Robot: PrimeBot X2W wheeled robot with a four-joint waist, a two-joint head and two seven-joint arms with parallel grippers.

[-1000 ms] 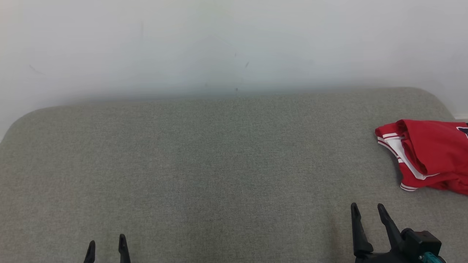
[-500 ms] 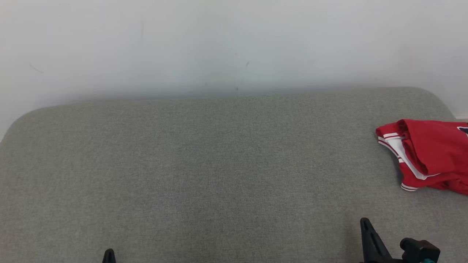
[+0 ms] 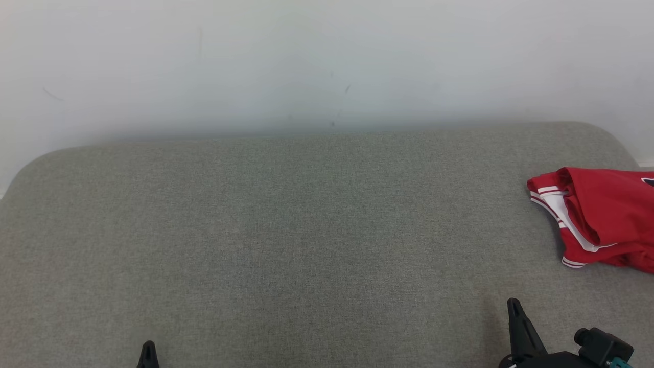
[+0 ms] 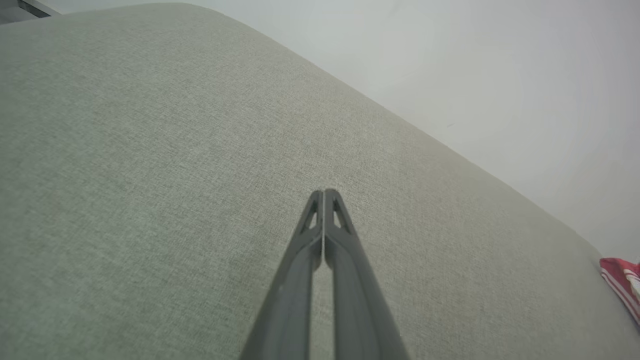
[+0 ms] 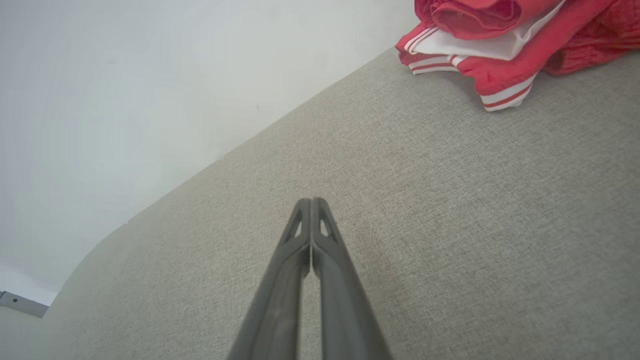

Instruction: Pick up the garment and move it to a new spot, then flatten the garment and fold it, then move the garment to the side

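The garment [image 3: 598,217] is a red jersey with white trim and striped ribbed hems, lying bunched in loose folds at the far right of the grey upholstered surface [image 3: 306,230], close to the pale wall [image 3: 306,61] and partly cut off by the edge of the head view. It looks light and thoroughly limp, so it should sag and trail from any single pinch rather than hold a shape; the knit seems thin and perhaps a little slick, which makes a shallow bite likely to slip. The best holds appear to be the thicker striped hem that juts out toward the middle of the surface, or the rolled fold along the top of the heap, taken deep enough to catch more than one layer. For flattening later, two holds well apart along one edge would probably serve better than one in the middle. The left hand [image 4: 324,192] has its two dark fingers pressed together tip to tip, holding nothing, poised above bare fabric well apart from the jersey. The right hand [image 5: 311,201] is likewise closed tight and empty, above the surface, with the garment ahead of it and to one side, near but not touching.
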